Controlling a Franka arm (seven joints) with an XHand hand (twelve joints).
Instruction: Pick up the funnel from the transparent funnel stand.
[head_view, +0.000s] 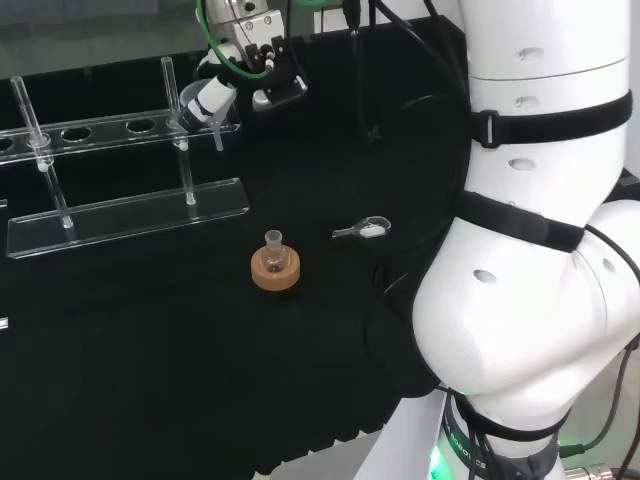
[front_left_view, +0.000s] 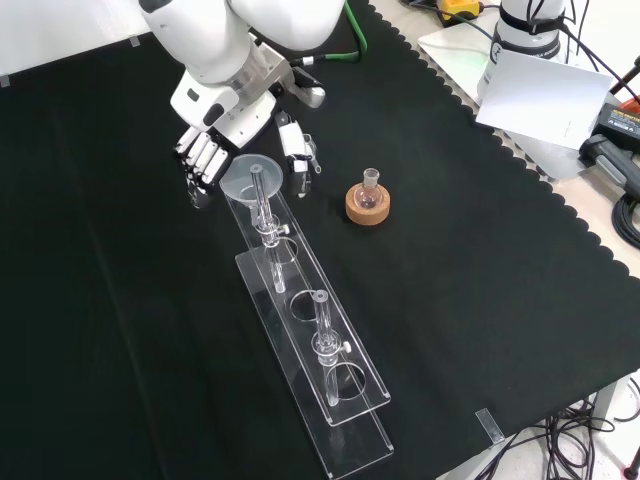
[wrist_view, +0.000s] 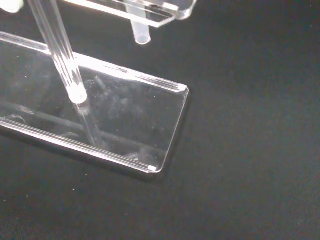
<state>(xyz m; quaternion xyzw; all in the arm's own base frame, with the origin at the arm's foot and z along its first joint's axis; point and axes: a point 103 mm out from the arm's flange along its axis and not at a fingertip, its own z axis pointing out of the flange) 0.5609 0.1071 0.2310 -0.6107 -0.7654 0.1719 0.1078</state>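
In the head view, the hand sits at the upper left of centre, at the right-hand end of the transparent funnel stand. The funnel rests in the end hole of the stand's upper shelf, its stem hanging below, and the hand's fingers appear to reach around its bowl. Lower in the frame, near the centre, a small flask stands on a cork ring, and a small clear glass piece lies to its right.

In the front view, the hand comes in at the upper left. Its fingers lie to the left of the funnel's rim and the thumb to the right, flanking the bowl; they look spread around it, and whether they touch it cannot be told. The stand runs from there toward the lower centre.

In the wrist view, the stand's base plate and one upright rod lie close, with the funnel's stem tip poking below the shelf.

The step in hand seems to be the approach to the grasp. The next move likely calls for closing on the bowl, then lifting straight up so the stem clears the hole.
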